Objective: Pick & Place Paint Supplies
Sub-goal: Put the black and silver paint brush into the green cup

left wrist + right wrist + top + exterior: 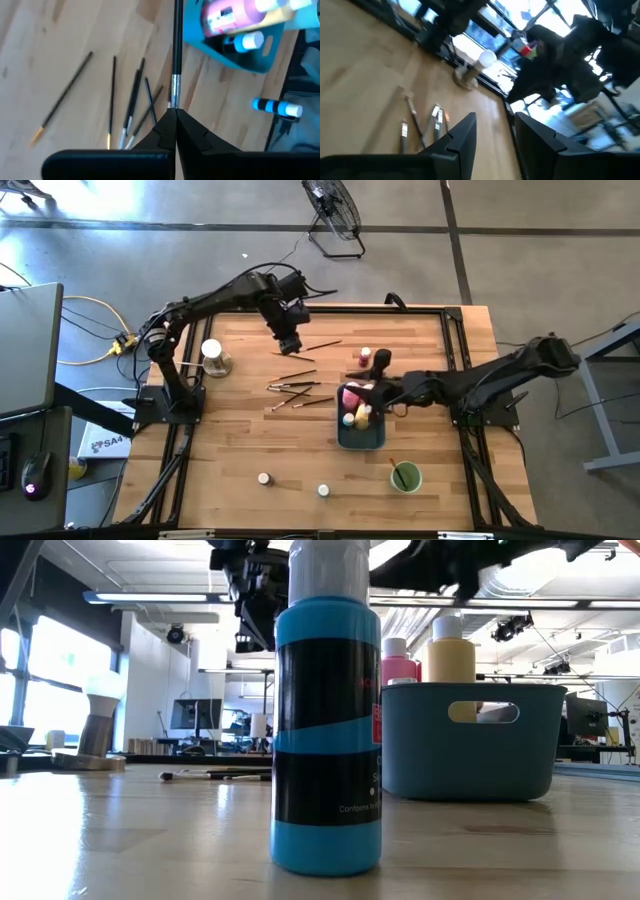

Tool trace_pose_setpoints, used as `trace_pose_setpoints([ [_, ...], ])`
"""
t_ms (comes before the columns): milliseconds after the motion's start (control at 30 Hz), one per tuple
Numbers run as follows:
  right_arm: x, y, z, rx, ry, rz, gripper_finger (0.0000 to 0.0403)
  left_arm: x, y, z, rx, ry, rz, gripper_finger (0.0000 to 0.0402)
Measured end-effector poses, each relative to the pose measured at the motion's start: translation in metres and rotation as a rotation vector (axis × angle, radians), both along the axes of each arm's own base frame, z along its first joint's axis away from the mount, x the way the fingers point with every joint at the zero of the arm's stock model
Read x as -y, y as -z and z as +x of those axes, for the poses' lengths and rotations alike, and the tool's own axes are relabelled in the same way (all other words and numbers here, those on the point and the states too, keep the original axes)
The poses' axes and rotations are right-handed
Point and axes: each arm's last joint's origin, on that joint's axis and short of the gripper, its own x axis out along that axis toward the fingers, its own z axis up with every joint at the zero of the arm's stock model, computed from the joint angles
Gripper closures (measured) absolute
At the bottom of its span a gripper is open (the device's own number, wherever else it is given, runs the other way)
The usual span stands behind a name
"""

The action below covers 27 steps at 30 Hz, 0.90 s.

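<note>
While the left gripper (175, 112) pinches a dark paintbrush (176, 50) between closed fingertips above loose brushes (295, 388) on the table (250, 440), the right gripper (372, 392) hangs parted, holding nothing, over the tray (361, 438) of squeeze bottles (352, 396).

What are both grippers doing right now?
Left gripper: shut on a thin dark-handled paintbrush, above the wooden table.
Right gripper: open, holding nothing, over the blue-grey rectangular tray.
</note>
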Motion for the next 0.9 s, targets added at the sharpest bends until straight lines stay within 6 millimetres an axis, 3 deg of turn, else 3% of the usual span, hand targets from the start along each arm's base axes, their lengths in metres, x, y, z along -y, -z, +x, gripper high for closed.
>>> trace_pose_setpoints([
  [200,-0.001,0.005,0.023,-0.041,0.128,-0.077,0.0275,0.017,0.000,0.006,-0.011,0.020,-0.075,0.0401],
  [467,-0.005,0.006,0.046,-0.097,0.122,-0.129,0.0275,0.039,-0.003,0.016,0.003,0.081,-0.114,0.0401],
  [667,-0.006,0.000,0.050,-0.130,0.124,-0.139,0.0275,0.048,-0.027,0.021,0.074,0.114,-0.081,0.0401],
  [900,-0.004,-0.006,0.049,-0.163,0.264,-0.247,0.0275,0.059,-0.061,0.018,0.111,0.117,-0.003,0.0401],
])
